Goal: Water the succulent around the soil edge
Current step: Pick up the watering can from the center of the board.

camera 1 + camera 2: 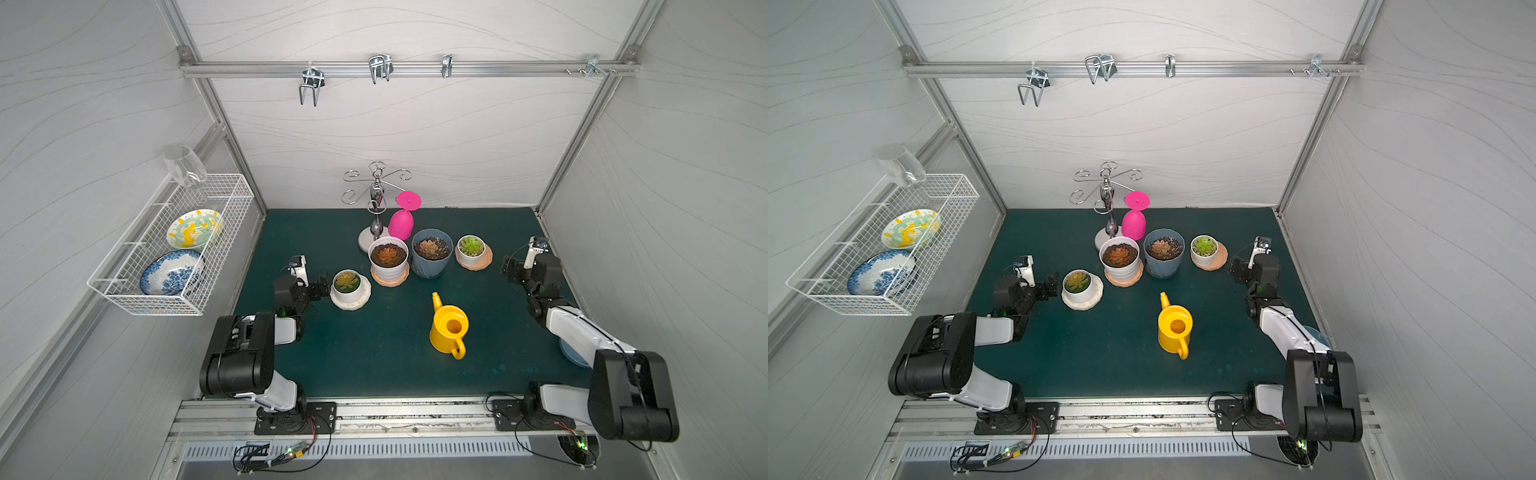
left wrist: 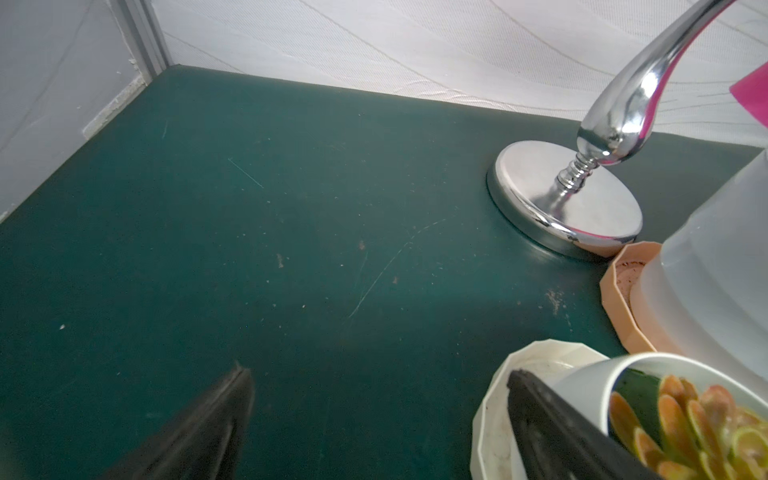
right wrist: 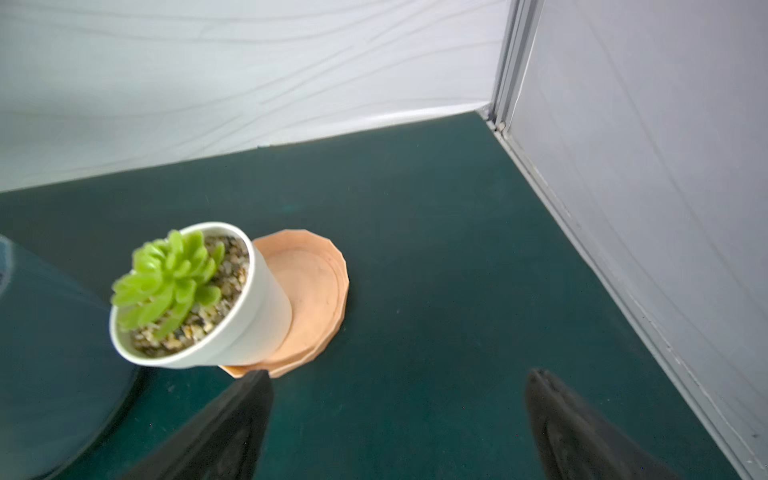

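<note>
Mat [image 1: 374, 374], dark green, carries the whole setup. Wire basket [image 1: 145, 305] hangs on the left wall and holds two patterned plates and a clear glass. Chrome stand [image 1: 376, 195] is at the back of the mat, with a pink goblet [image 1: 401, 224] upside down just beside it.

Pot row in front of the stand:
- Blue pot [image 1: 431, 262] has a pinkish rosette in gravelly soil.
- Ribbed pot [image 1: 388, 268], white, sits on a peach saucer just beside the blue pot and has an orange rosette in dark soil.
- Green succulent [image 1: 471, 246] is in a small white pot, off-centre on a peach saucer.

Yellow succulent [image 1: 348, 281] sits apart from the row, toward the left arm, in a small white pot on a white saucer. Which plant is the target cannot be told.

Can [image 1: 449, 328], yellow, stands upright in front of the row, between the arms. Its spout points toward the pots. Nothing touches it.

Left gripper [image 1: 322, 286] has its jaws spread and empty. One finger [image 2: 552, 428] is over the white saucer, just beside that pot; contact cannot be told.

Right gripper [image 3: 399, 374] has its jaws spread and empty, low over the mat near the green succulent's saucer.

Any print on the arm housings is too small to read.
</note>
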`<action>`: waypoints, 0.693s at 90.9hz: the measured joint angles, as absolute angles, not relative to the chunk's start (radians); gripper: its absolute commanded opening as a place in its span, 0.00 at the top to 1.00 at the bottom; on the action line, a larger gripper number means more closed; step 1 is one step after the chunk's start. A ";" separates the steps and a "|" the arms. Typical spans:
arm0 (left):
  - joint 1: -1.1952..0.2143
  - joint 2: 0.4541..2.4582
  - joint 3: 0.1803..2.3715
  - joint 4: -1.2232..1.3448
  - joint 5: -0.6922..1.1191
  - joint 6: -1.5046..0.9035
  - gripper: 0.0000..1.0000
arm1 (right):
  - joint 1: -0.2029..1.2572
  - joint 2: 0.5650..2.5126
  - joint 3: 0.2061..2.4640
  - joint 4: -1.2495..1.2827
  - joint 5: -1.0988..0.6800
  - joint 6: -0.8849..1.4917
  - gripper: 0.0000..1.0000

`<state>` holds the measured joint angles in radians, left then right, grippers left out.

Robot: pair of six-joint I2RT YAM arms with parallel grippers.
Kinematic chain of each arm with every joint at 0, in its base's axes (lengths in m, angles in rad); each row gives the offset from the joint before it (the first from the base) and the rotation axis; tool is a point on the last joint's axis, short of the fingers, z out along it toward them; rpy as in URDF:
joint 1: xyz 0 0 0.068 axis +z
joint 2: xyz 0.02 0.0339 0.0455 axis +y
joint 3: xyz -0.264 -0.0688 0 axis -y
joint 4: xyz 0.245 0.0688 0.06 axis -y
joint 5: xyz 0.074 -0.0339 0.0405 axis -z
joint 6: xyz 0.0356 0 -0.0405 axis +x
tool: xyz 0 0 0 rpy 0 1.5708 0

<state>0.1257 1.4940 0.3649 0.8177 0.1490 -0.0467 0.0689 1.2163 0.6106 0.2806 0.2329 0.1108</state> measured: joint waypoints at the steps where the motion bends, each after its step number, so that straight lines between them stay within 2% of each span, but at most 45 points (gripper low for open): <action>1: 0.127 1.486 0.365 0.808 0.149 -0.052 0.00 | 0.077 1.209 0.615 0.268 0.245 0.114 0.01; 33: 0.154 1.170 0.456 0.433 -0.004 -0.183 0.00 | 0.422 1.045 0.809 -0.292 0.471 0.282 0.01; 47: 0.155 1.061 0.529 0.213 -0.015 -0.267 0.00 | 0.546 0.929 0.852 -0.522 0.481 0.361 0.01; 63: 0.155 0.945 0.589 0.031 0.062 -0.355 0.00 | 0.686 0.824 0.879 -0.765 0.453 0.481 0.01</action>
<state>0.1547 0.9447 0.5892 0.0315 0.0620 -0.3550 0.6865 0.8238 0.8787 -0.7654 0.4530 0.4808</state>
